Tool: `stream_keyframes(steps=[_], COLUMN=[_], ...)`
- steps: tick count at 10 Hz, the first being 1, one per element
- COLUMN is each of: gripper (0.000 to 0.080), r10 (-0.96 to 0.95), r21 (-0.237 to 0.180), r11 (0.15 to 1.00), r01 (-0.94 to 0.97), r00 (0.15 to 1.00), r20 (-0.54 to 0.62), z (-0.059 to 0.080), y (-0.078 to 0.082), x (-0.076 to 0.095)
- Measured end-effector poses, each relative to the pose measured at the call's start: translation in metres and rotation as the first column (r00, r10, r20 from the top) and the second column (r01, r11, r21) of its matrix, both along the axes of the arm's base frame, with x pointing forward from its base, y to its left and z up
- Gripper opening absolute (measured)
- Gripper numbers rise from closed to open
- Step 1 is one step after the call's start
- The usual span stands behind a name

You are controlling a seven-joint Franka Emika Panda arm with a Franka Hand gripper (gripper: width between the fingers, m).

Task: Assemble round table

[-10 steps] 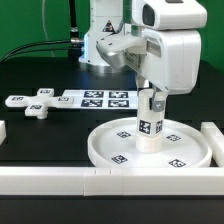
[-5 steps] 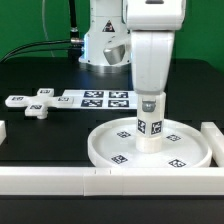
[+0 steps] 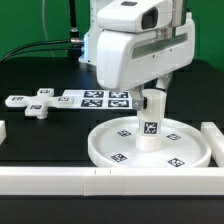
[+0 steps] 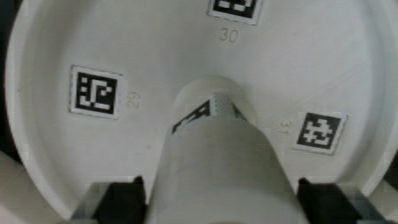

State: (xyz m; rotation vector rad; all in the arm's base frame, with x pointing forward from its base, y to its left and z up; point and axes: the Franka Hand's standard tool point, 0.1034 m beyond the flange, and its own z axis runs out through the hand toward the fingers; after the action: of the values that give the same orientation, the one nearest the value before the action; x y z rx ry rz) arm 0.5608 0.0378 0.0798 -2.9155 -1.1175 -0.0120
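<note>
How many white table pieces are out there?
3: round disc, cylinder leg upright on its middle, cross-shaped foot at the exterior view's left beside the marker board. None seems hidden.

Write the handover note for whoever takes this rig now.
The gripper is shut on the leg.
The leg stands upright at the middle of the round disc.
The foot lies loose on the table at the exterior view's left, beside the marker board.
Done: leg set on the disc; whether it is fastened cannot be told.
Left: fit the foot onto the leg.

fingers [image 4: 121, 198] rotated, leg [image 3: 150, 125] turned with them
</note>
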Motion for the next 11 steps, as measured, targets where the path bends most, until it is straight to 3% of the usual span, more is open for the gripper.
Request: stream_keyframes(steps=[2, 4, 6, 8, 11], gripper=[0.0412, 0.0412, 0.0412, 0.0412, 0.0412], r10=[-0.168, -0.433, -0.671, -0.873, -0.946], r21=[0.009, 0.041, 0.048, 0.03, 0.009], r11=[0.986, 0.9, 0.737, 0.473, 0.296], r01=[0.168, 0.434, 0.675, 0.881, 0.955], r00=[0.986, 0.901, 0.738, 0.473, 0.295], r20=[-0.007, -0.037, -0.075, -0.119, -0.135], z=[-0.0003, -0.0008, -0.0015, -0.0019, -0.0018], y=[-0.0006, -0.0032, -0.0036, -0.0013, 0.002], x=[-0.0002, -0.0005, -0.0017, -0.0048, -0.005])
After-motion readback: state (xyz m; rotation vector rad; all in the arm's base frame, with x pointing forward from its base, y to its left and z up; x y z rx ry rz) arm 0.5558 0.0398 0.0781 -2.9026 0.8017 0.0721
